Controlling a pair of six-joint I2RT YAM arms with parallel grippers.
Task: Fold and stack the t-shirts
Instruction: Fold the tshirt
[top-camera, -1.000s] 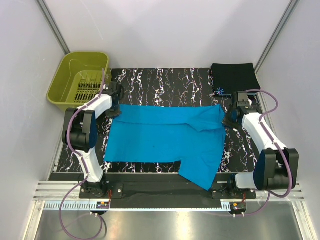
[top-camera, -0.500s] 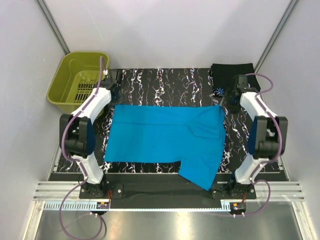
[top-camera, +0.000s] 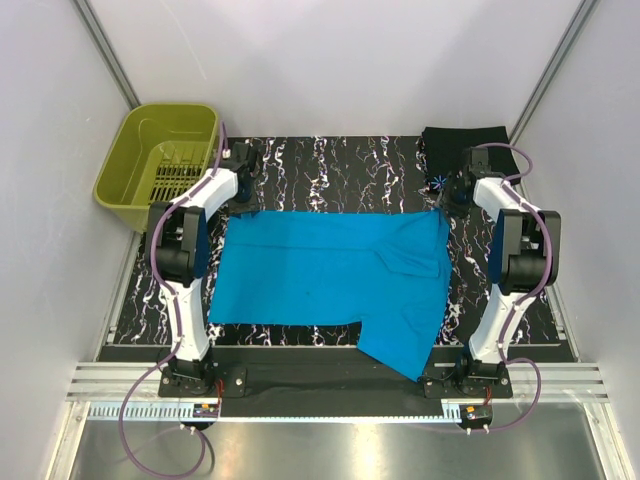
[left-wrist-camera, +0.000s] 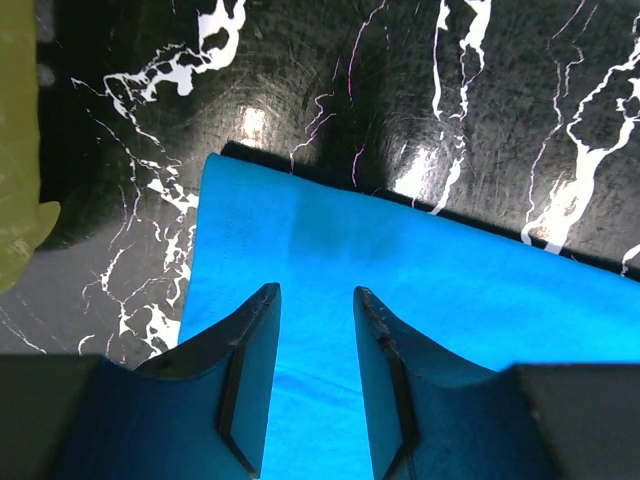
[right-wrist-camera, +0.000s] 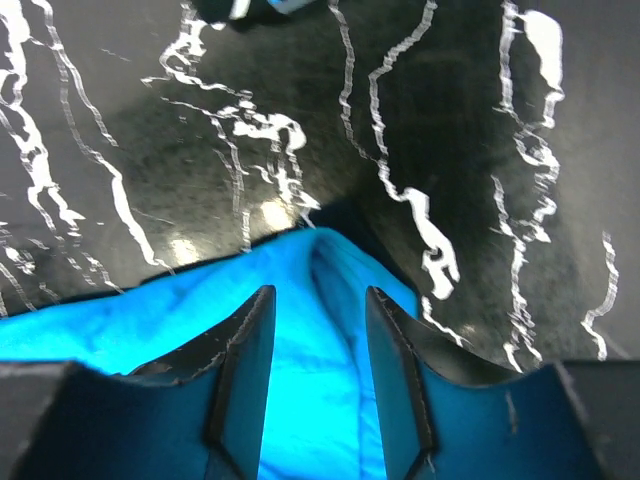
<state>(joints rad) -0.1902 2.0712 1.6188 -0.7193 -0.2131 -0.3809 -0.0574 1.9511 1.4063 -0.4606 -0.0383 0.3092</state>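
Observation:
The turquoise-blue t-shirt (top-camera: 330, 275) lies spread on the black marbled table, one part hanging over the near edge. The black t-shirt (top-camera: 465, 152) with its starburst mark lies folded at the far right corner. My left gripper (top-camera: 240, 190) is open above the blue shirt's far left corner (left-wrist-camera: 260, 220). My right gripper (top-camera: 452, 197) is open above the shirt's far right corner (right-wrist-camera: 330, 270), where the cloth is bunched. Neither holds cloth.
An olive-green basket (top-camera: 165, 160) stands at the far left beside the table; its edge shows in the left wrist view (left-wrist-camera: 18, 150). White walls close in both sides. The marbled table (top-camera: 330, 170) shows bare beyond the blue shirt.
Both arms have stretched toward the far side. The shirt's far edge now lies flat and straight, and both grippers are off the cloth above its far corners.

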